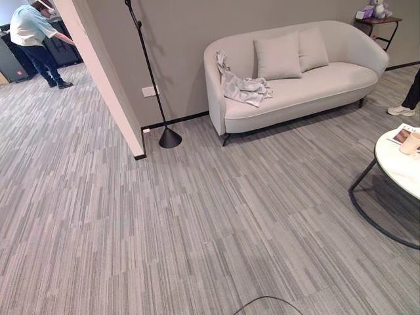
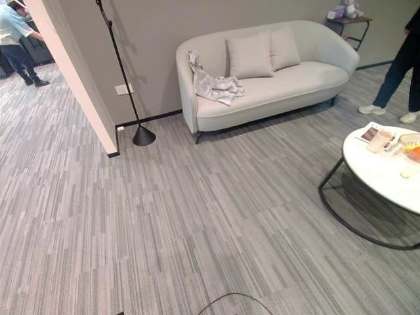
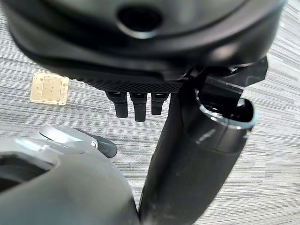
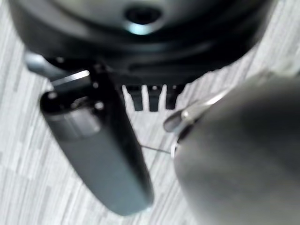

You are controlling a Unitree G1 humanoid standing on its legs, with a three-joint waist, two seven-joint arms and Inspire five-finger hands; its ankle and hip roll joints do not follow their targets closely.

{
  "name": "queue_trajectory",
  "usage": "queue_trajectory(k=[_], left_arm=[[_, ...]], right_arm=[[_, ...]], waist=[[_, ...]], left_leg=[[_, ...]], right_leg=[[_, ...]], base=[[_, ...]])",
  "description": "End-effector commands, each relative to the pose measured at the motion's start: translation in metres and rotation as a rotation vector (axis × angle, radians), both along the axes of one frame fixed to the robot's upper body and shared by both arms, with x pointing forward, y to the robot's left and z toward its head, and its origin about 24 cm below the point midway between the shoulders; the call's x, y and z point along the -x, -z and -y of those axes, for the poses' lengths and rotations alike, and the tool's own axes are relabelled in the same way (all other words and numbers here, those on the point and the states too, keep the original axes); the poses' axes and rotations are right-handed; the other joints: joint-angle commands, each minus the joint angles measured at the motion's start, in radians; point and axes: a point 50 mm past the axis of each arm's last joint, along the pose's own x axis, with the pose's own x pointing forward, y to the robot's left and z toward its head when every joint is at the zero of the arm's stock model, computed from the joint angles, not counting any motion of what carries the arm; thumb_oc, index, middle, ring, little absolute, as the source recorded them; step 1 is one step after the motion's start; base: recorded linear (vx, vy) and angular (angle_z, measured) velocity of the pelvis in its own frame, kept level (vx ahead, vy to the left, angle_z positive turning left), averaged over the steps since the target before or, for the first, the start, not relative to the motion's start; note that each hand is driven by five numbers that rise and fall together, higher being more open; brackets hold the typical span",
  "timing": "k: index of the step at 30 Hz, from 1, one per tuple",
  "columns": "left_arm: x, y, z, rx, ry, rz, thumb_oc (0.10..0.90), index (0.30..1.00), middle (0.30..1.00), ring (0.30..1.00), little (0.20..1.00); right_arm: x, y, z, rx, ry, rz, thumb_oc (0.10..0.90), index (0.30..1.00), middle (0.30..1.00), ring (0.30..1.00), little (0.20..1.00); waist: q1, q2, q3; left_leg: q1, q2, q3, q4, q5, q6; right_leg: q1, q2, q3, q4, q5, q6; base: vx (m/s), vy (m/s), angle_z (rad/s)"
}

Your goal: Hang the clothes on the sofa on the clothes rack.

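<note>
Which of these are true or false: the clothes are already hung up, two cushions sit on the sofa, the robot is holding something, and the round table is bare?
1. The clothes are already hung up. False: the grey garment lies crumpled on the sofa, at its end nearest the floor lamp.
2. Two cushions sit on the sofa. True: the cushions lean against its back.
3. The robot is holding something. False: the left hand and right hand hold nothing.
4. The round table is bare. False: the round table carries a cup and a booklet.
</note>
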Motion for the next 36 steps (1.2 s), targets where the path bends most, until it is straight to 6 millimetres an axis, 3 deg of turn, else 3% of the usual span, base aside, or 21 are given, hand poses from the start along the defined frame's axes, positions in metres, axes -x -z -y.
queue_trajectory(k=[1, 17, 19, 20, 21, 22, 24, 26, 28, 29, 30, 31, 32, 34, 36], left_arm=[[0.003, 0.002, 0.013, 0.019, 0.025, -0.02, 0.8, 0.9, 0.9, 0.9, 0.9], [0.002, 0.002, 0.008, 0.014, 0.06, -0.021, 0.8, 0.9, 0.9, 0.9, 0.9], [-0.006, 0.0, 0.005, 0.0, 0.078, -0.006, 0.8, 0.9, 0.9, 0.9, 0.9], [-0.011, 0.0, 0.004, -0.004, 0.087, 0.006, 0.8, 0.9, 0.9, 0.9, 0.9], [-0.016, -0.001, 0.005, -0.011, 0.099, 0.016, 0.8, 0.9, 0.9, 0.9, 0.9], [-0.016, -0.001, 0.005, -0.011, 0.099, 0.017, 0.8, 0.9, 0.9, 0.9, 0.9], [-0.015, -0.001, 0.002, -0.015, 0.105, 0.007, 0.8, 0.9, 0.9, 0.9, 0.9], [-0.013, -0.001, -0.002, -0.023, 0.116, -0.001, 0.8, 0.9, 0.9, 0.9, 0.9], [-0.015, -0.002, -0.007, -0.038, 0.124, 0.006, 0.8, 0.9, 0.9, 0.9, 0.9], [-0.018, -0.003, -0.01, -0.057, 0.129, 0.015, 0.8, 0.9, 0.9, 0.9, 0.9], [-0.018, -0.003, -0.01, -0.057, 0.129, 0.014, 0.8, 0.9, 0.9, 0.9, 0.9], [-0.02, -0.004, -0.014, -0.071, 0.127, 0.019, 0.8, 0.9, 0.9, 0.9, 0.9], [-0.021, -0.005, -0.015, -0.074, 0.133, 0.021, 0.8, 0.9, 0.9, 0.9, 0.9], [-0.02, -0.005, -0.017, -0.075, 0.123, 0.023, 0.8, 0.9, 0.9, 0.9, 0.9], [-0.021, -0.005, -0.019, -0.083, 0.13, 0.022, 0.8, 0.9, 0.9, 0.9, 0.9]], right_arm=[[-0.007, 0.001, -0.006, -0.01, -0.042, 0.01, 0.8, 0.9, 0.9, 0.9, 0.9], [-0.001, 0.001, -0.005, -0.019, -0.115, -0.017, 0.8, 0.9, 0.9, 0.9, 0.9], [-0.011, 0.0, -0.003, -0.005, -0.132, 0.005, 0.8, 0.9, 0.9, 0.9, 0.9], [-0.016, -0.001, -0.003, -0.004, -0.132, 0.019, 0.8, 0.9, 0.9, 0.9, 0.9], [-0.025, -0.001, -0.006, -0.013, -0.138, 0.045, 0.8, 0.9, 0.9, 0.9, 0.9], [-0.025, -0.001, -0.006, -0.013, -0.138, 0.046, 0.8, 0.9, 0.9, 0.9, 0.9], [-0.034, -0.002, -0.009, -0.023, -0.132, 0.079, 0.8, 0.9, 0.9, 0.9, 0.9], [-0.034, -0.002, -0.013, -0.034, -0.144, 0.089, 0.8, 0.9, 0.9, 0.9, 0.9], [-0.036, -0.002, -0.012, -0.028, -0.153, 0.1, 0.8, 0.9, 0.9, 0.9, 0.9], [-0.038, -0.003, -0.01, -0.018, -0.158, 0.102, 0.8, 0.9, 0.9, 0.9, 0.9], [-0.038, -0.003, -0.01, -0.018, -0.158, 0.102, 0.8, 0.9, 0.9, 0.9, 0.9], [-0.035, -0.002, -0.01, -0.023, -0.166, 0.086, 0.8, 0.9, 0.9, 0.9, 0.9], [-0.033, -0.002, -0.01, -0.024, -0.178, 0.076, 0.8, 0.9, 0.9, 0.9, 0.9], [-0.026, -0.001, -0.012, -0.037, -0.197, 0.052, 0.8, 0.9, 0.9, 0.9, 0.9], [-0.028, -0.001, -0.011, -0.033, -0.226, 0.043, 0.8, 0.9, 0.9, 0.9, 0.9]], waist=[[-0.004, -0.045, -0.032], [0.003, -0.062, -0.031], [0.004, -0.056, 0.007], [0.005, -0.049, 0.025], [0.002, -0.023, 0.062], [0.002, -0.025, 0.064], [-0.002, 0.003, 0.094], [0.004, -0.008, 0.089], [0.011, -0.021, 0.083], [0.026, -0.026, 0.074], [0.027, -0.022, 0.076], [0.036, -0.026, 0.068], [0.029, -0.033, 0.064], [0.033, -0.072, 0.041], [0.017, -0.074, 0.024]], left_leg=[[-0.016, -0.058, -0.047, -0.072, -0.03, -0.001], [-0.002, -0.068, -0.057, -0.059, -0.051, 0.012], [0.008, -0.066, -0.063, -0.021, -0.076, 0.031], [0.013, -0.065, -0.059, -0.006, -0.087, 0.037], [0.034, -0.065, -0.055, 0.025, -0.117, 0.057], [0.032, -0.069, -0.054, 0.028, -0.118, 0.059], [0.065, -0.071, -0.059, 0.036, -0.142, 0.078], [0.098, -0.08, -0.078, 0.012, -0.157, 0.074], [0.099, -0.081, -0.099, 0.003, -0.161, 0.059], [0.099, -0.08, -0.125, 0.0, -0.175, 0.042], [0.102, -0.077, -0.124, 0.0, -0.177, 0.042], [0.121, -0.065, -0.153, 0.005, -0.203, 0.025], [0.136, -0.06, -0.164, 0.01, -0.222, 0.02], [0.173, -0.037, -0.187, 0.008, -0.256, 0.0], [0.198, 0.059, -0.213, 0.0, -0.257, -0.033]], right_leg=[[0.067, -0.039, -0.031, -0.173, 0.036, 0.079], [0.098, -0.039, -0.045, -0.173, 0.022, 0.078], [0.04, -0.047, -0.077, 0.006, -0.025, 0.089], [0.008, -0.059, -0.097, 0.077, -0.031, 0.115], [-0.073, -0.107, -0.127, 0.286, -0.003, 0.186], [-0.079, -0.113, -0.125, 0.298, -0.009, 0.188], [-0.174, -0.178, -0.161, 0.522, 0.059, 0.234], [-0.165, -0.233, -0.206, 0.442, 0.046, 0.209], [-0.137, -0.257, -0.201, 0.275, 0.062, 0.187], [-0.13, -0.328, -0.153, 0.102, 0.121, 0.191], [-0.12, -0.322, -0.155, 0.088, 0.128, 0.191], [-0.12, -0.394, -0.094, -0.036, 0.193, 0.203], [-0.126, -0.413, -0.059, -0.061, 0.233, 0.213], [-0.114, -0.388, -0.05, -0.065, 0.25, 0.237], [-0.137, -0.3, -0.069, 0.003, 0.182, 0.208]], base=[[0.0, 0.0, 0.0], [0.01, 0.021, -0.01], [-0.04, 0.111, 0.04], [-0.05, 0.192, -0.01], [-0.03, 0.166, -0.03], [-0.01, 0.186, -0.07], [0.08, 0.11, -0.09], [0.2, -0.071, -0.04], [0.23, -0.244, 0.3], [0.21, -0.221, 0.51], [0.38, -0.287, 0.58], [0.37, -0.207, 0.48], [0.51, -0.273, 0.42], [0.61, -0.381, 0.05], [0.56, -0.488, 0.23]])
